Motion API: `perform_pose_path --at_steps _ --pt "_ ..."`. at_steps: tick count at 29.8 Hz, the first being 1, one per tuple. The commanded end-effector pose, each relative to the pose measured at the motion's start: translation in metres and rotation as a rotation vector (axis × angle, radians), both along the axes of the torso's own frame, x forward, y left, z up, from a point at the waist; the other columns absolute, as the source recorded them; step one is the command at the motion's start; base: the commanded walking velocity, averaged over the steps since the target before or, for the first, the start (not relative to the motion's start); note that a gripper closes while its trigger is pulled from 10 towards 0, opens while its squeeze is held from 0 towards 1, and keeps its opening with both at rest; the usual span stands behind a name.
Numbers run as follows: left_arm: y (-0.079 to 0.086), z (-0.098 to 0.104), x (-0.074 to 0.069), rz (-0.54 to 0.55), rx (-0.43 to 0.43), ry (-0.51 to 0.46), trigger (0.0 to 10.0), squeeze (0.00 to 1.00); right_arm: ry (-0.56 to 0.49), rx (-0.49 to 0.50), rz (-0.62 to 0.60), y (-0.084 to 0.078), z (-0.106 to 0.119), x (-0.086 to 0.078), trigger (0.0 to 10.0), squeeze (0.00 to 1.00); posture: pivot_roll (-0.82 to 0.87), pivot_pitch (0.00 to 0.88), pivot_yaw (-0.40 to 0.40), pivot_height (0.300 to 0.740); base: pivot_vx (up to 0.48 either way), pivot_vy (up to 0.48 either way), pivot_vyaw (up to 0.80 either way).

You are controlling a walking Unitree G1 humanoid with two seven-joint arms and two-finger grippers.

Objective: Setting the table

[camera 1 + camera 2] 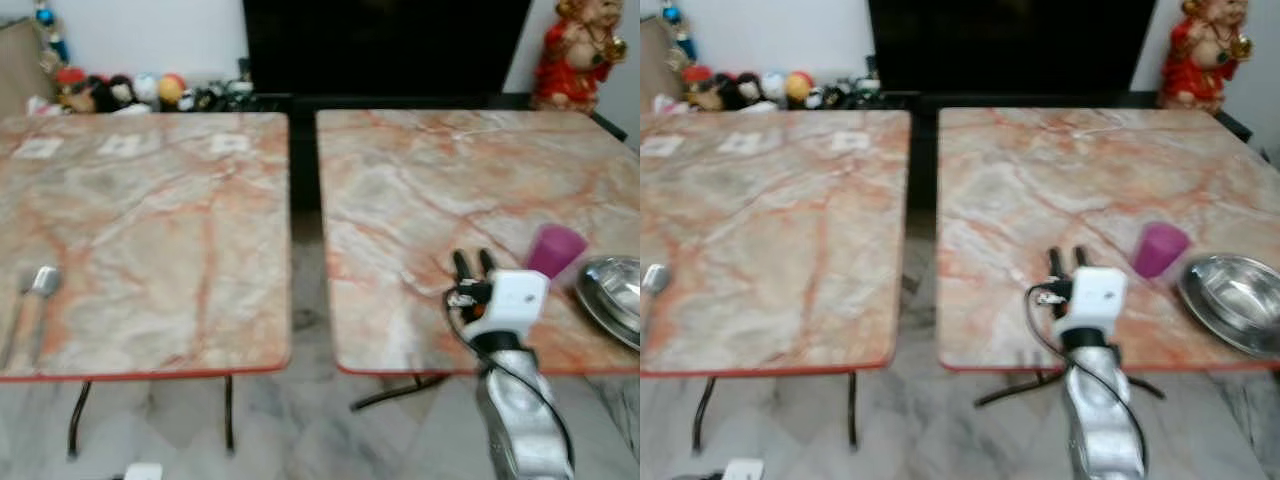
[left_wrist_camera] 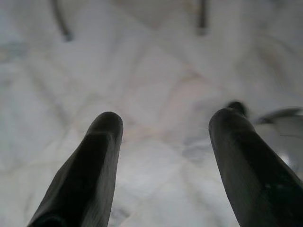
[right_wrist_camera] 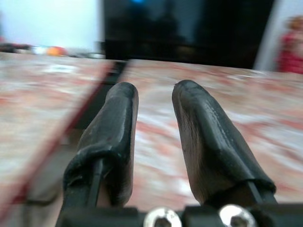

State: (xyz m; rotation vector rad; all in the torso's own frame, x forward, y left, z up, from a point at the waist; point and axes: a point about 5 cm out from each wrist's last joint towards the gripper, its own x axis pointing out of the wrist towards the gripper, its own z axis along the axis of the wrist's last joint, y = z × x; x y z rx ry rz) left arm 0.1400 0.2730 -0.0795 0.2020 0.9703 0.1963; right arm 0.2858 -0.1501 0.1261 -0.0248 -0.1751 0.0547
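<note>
The right gripper (image 1: 473, 262) is held a little open and empty over the right table (image 1: 400, 200); the purple cup (image 1: 555, 249) nearby could be knocked over by a careless reach.

Probably a home: marble tables (image 1: 150, 230), figurine (image 1: 578, 50).

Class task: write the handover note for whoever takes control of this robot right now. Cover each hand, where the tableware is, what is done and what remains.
Right hand: open, empty, raised over the near edge of the right table, left of the purple cup.
Left hand: open, empty, pointing at the floor.
Things: purple cup and metal bowl sit near the middle of the right table's near edge; cutlery lies at the middle of the left table's near edge.
Done: nothing visibly laid out as a place setting.
Left: likely pick up the cup next, then arrange bowl and cutlery.
</note>
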Motion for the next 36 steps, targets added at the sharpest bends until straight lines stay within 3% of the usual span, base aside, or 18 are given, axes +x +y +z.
perform_pose_path --at_steps 1,14,21,36 --pt "0.000 -0.004 -0.009 0.010 -0.010 0.035 10.0 0.00 0.005 -0.009 0.001 -0.002 -0.001 0.001 10.0 0.00 -0.08 0.000 0.002 0.740 0.000 0.480 0.00" --pt "-0.001 -0.003 -0.005 0.002 -0.009 0.033 10.0 0.00 0.016 0.021 0.050 0.013 -0.004 0.007 10.0 0.00 -0.07 0.000 0.001 0.740 0.000 0.480 0.00" --pt "-0.021 -0.009 -0.005 -0.016 -0.025 0.039 10.0 0.00 0.025 0.022 0.067 0.019 -0.006 0.013 10.0 0.00 -0.07 0.000 -0.002 0.740 0.000 0.480 0.00" --pt "-0.023 -0.009 -0.003 -0.018 -0.024 0.029 10.0 0.00 0.015 0.030 0.074 0.020 -0.004 0.017 10.0 0.00 -0.07 0.000 -0.003 0.740 0.000 0.468 0.00"
